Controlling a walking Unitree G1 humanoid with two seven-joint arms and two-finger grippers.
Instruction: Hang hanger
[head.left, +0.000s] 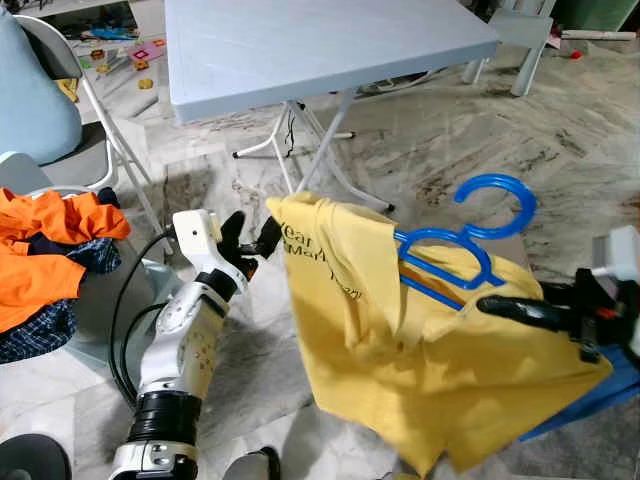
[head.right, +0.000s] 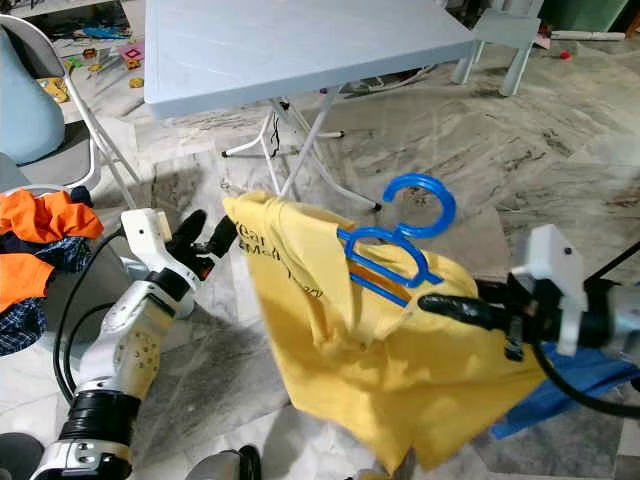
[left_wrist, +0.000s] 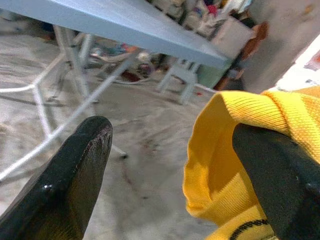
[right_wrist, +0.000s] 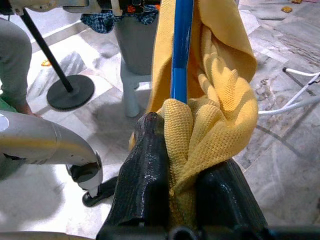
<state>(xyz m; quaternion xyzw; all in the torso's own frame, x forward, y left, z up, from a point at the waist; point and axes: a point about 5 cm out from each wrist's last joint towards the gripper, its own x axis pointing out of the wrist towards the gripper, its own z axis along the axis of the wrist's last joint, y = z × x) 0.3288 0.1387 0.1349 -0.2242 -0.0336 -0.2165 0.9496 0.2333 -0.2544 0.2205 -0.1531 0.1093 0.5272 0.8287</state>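
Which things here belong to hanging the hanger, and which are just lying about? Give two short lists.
Job in hand:
hanger, blue, inside the shirt
shirt, yellow
right pincer, shut on shirt
left pincer, open at the shirt's edge

Lying about:
table
orange clothes
chair
toys on the floor

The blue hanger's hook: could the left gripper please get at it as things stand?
Probably not directly: the left gripper is at the yellow shirt's far corner, and the draped cloth lies between it and the blue hanger's hook.

Marble floor under folding table
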